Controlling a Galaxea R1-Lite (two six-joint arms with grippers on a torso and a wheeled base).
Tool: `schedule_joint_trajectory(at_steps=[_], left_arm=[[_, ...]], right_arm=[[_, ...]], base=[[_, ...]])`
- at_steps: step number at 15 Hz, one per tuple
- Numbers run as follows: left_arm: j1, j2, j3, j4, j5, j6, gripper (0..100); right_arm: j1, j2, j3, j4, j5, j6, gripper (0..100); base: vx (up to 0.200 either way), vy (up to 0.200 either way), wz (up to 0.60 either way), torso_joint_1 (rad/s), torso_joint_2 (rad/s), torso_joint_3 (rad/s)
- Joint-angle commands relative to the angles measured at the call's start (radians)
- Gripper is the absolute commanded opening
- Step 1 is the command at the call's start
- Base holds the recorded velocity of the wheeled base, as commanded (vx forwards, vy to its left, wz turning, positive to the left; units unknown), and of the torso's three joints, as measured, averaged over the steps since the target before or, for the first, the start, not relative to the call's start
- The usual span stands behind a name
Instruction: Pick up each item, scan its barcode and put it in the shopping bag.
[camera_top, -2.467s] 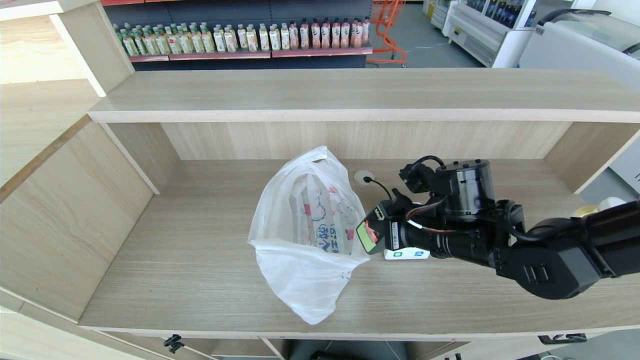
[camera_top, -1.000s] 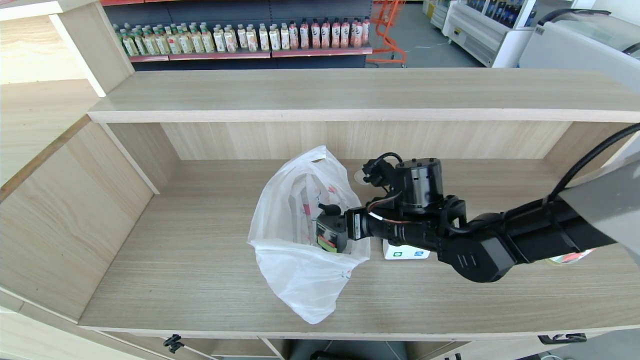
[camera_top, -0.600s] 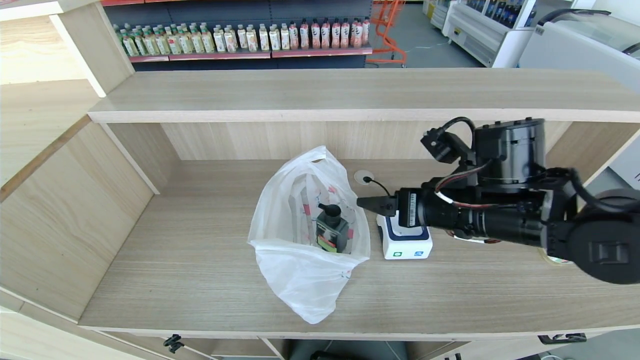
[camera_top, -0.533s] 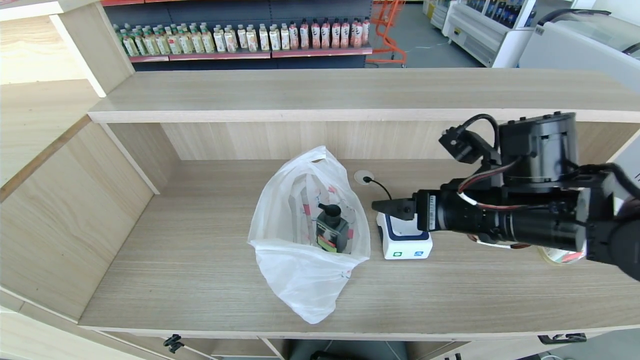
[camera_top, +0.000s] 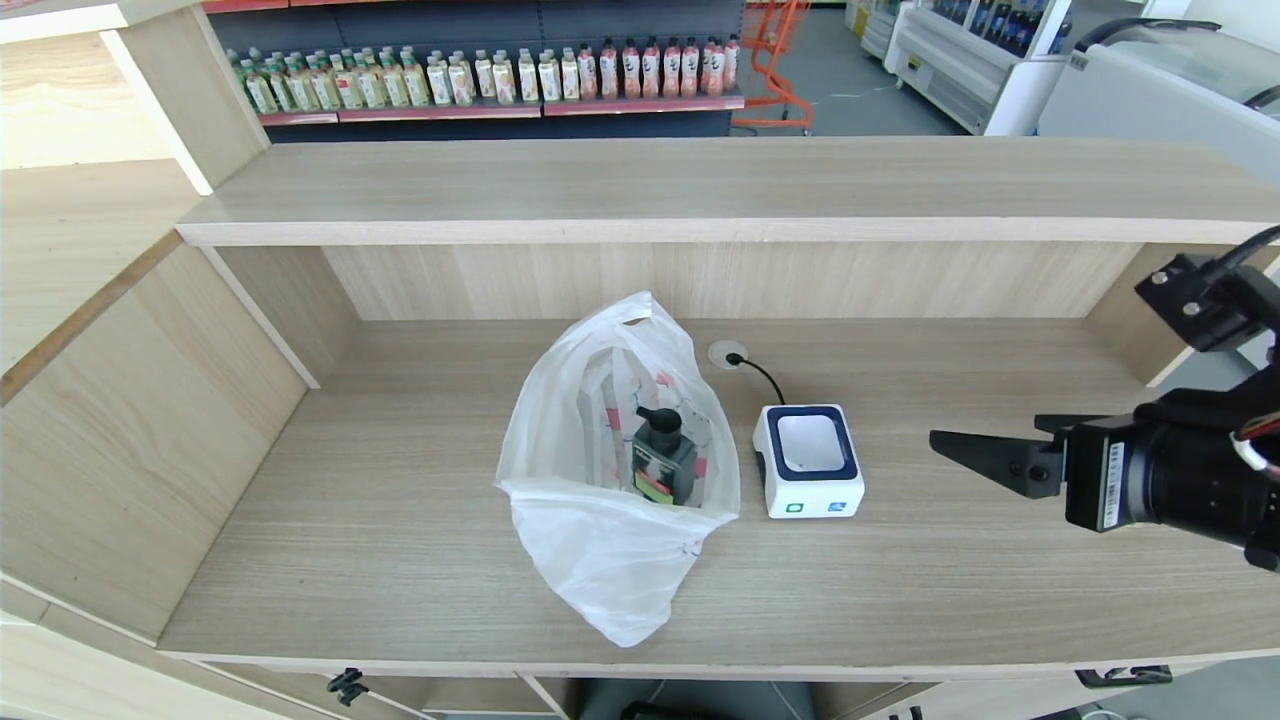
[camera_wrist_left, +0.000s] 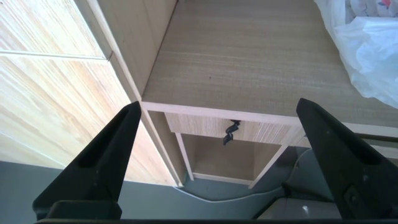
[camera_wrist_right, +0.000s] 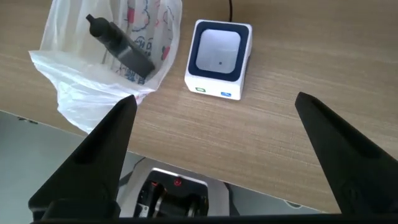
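Note:
The white shopping bag (camera_top: 600, 540) lies open on the wooden counter, and a dark pump bottle (camera_top: 662, 462) stands inside it. To the bag's right sits the white barcode scanner (camera_top: 808, 458). My right gripper (camera_top: 985, 437) hovers open and empty over the counter, well to the right of the scanner. From its wrist camera, the gripper (camera_wrist_right: 214, 98) spreads wide above the scanner (camera_wrist_right: 217, 53), the bag (camera_wrist_right: 81, 93) and the bottle (camera_wrist_right: 121, 45). My left gripper (camera_wrist_left: 219, 104) is open and empty, well above the counter's height near its front edge, with the bag (camera_wrist_left: 367, 50) farther off.
A cable runs from the scanner to a round hole (camera_top: 728, 354) at the counter's back. Wooden walls close the counter (camera_top: 420, 520) on the left, back and right, under an upper ledge (camera_top: 700, 190). A black handle (camera_wrist_left: 231, 131) hangs below the front edge.
My right gripper carried the bottle into the bag, let it go, then drew back to the right past the scanner. The bottle now stands in the bag.

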Motion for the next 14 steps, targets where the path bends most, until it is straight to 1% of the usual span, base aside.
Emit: schedule_joint_trajectory(at_steps=[1,4,9,13,14], left_arm=[[0.0,0.0,0.0,0.0,0.0,0.0,100],[0.0,0.0,0.0,0.0,0.0,0.0,100],[0.0,0.0,0.0,0.0,0.0,0.0,100],[0.0,0.001,0.0,0.0,0.0,-0.002,100],[0.002,0.001,0.0,0.0,0.0,0.0,100]], right_arm=[[-0.002,-0.036,0.008,0.0,0.0,0.0,100],[-0.002,-0.033,0.016,0.001,0.0,0.0,100],[-0.002,-0.037,0.039,0.004,0.0,0.003,100],[-0.009,-0.036,0.048,0.004,-0.013,0.003,100],[-0.029,-0.031,0.048,0.004,-0.011,0.003,100]], base=[[0.0,0.0,0.0,0.0,0.0,0.0],[0.0,0.0,0.0,0.0,0.0,0.0],[-0.2,0.0,0.0,0.008,0.01,0.0],[0.0,0.0,0.0,0.0,0.0,0.0],[0.0,-0.2,0.0,0.017,0.0,-0.002]])
